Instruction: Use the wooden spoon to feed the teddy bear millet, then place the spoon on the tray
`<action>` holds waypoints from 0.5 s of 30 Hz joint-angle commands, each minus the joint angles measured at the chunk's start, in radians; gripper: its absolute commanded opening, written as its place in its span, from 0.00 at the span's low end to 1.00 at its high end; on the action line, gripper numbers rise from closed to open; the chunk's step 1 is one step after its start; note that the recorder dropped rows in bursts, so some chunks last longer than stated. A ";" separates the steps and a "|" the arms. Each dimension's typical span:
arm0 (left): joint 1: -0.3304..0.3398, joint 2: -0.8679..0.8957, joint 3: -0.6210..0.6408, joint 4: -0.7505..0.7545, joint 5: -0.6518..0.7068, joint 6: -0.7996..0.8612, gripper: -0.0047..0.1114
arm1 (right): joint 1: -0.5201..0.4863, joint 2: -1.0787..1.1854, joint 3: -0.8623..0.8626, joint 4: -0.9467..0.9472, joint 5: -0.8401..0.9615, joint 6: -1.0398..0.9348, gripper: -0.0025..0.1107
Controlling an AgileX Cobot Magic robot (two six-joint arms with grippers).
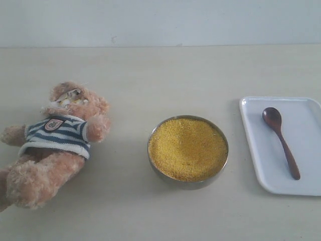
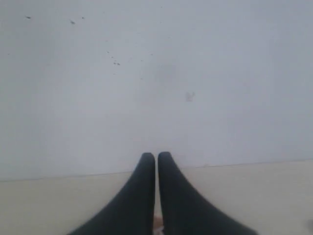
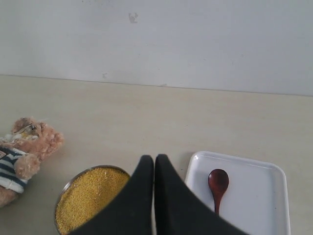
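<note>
The teddy bear (image 1: 55, 143) lies on its back at the left of the table, in its striped shirt; the right wrist view also catches the bear (image 3: 22, 154). Millet (image 1: 188, 148) fills a round metal bowl (image 1: 152, 160) in the middle. The wooden spoon (image 1: 281, 140) lies on the white tray (image 1: 261, 165) at the right, bowl end toward the far side. My right gripper (image 3: 154, 159) is shut and empty, hovering between the millet (image 3: 90, 196) and the tray (image 3: 259, 205) holding the spoon (image 3: 218, 186). My left gripper (image 2: 156, 156) is shut, facing the wall, holding nothing.
A pale wall (image 1: 160, 20) rises behind the beige table (image 1: 160, 75). Neither arm shows in the exterior view.
</note>
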 commanded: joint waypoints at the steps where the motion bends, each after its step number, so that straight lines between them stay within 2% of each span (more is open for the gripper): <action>1: 0.048 -0.133 0.110 0.007 -0.038 0.042 0.07 | -0.003 -0.005 -0.002 -0.001 -0.002 -0.001 0.02; 4: 0.076 -0.195 0.165 0.007 -0.038 0.042 0.07 | -0.003 -0.005 -0.002 -0.001 -0.002 -0.001 0.02; 9: 0.092 -0.200 0.248 0.005 -0.049 0.038 0.07 | -0.003 -0.005 -0.002 -0.001 -0.002 -0.001 0.02; 15: 0.099 -0.200 0.248 0.012 -0.016 0.037 0.07 | -0.003 -0.005 -0.002 -0.001 -0.002 -0.004 0.02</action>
